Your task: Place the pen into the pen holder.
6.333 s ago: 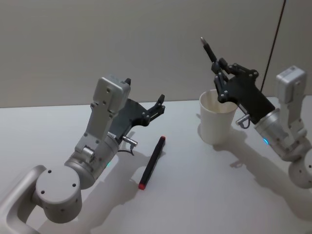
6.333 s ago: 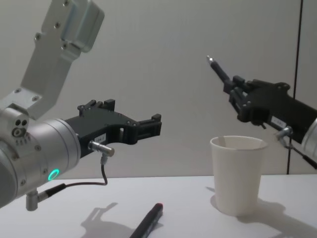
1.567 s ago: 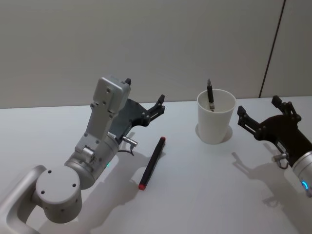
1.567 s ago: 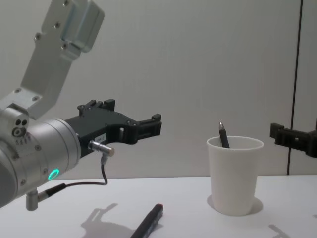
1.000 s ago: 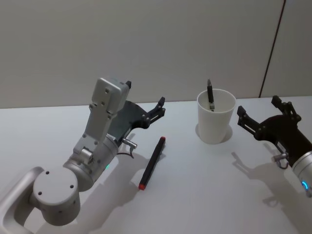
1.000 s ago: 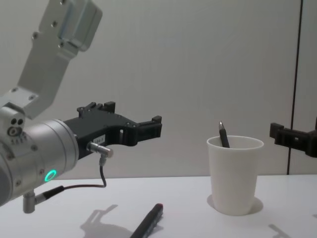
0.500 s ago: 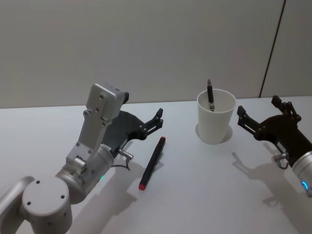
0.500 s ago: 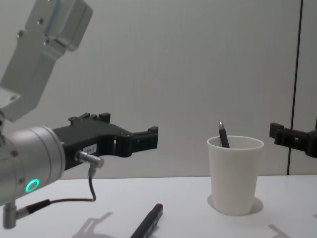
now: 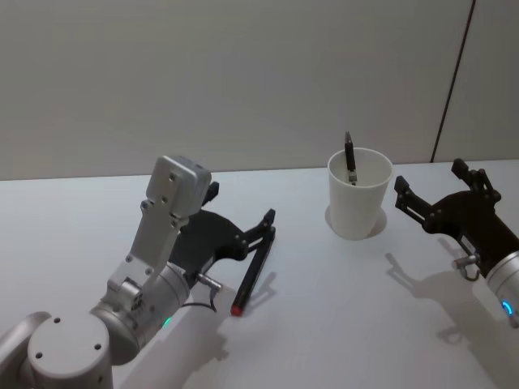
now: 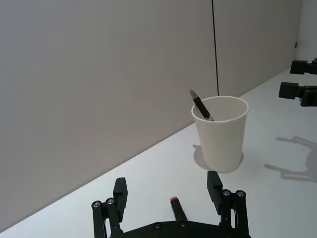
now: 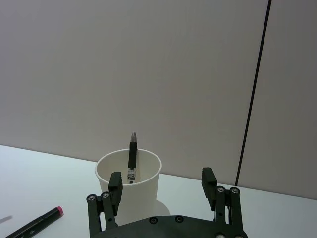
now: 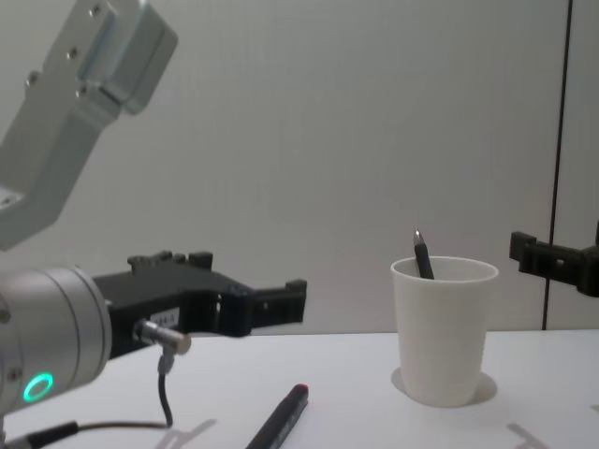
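Left jaws, wide open, have dropped toward the lying pen (image 9: 253,272); right jaws stay wide and empty

The plain white tapered paper cup (image 9: 358,198) hides the lower length of the slim black pen (image 9: 350,156) standing in it. The print on the pen's white label is too small to read.

The black marker with red ends (image 9: 249,279) lies on the white table (image 9: 340,324). In the head view its far end merges with 1 finger (image 9: 268,219) of the left gripper (image 9: 241,204), so contact cannot be judged. The chest view's bottom edge cuts off its near part, and the right wrist view's bottom edge does the same.

The chest view's right edge cuts the right gripper (image 9: 429,177), leaving 1 finger (image 12: 547,262).
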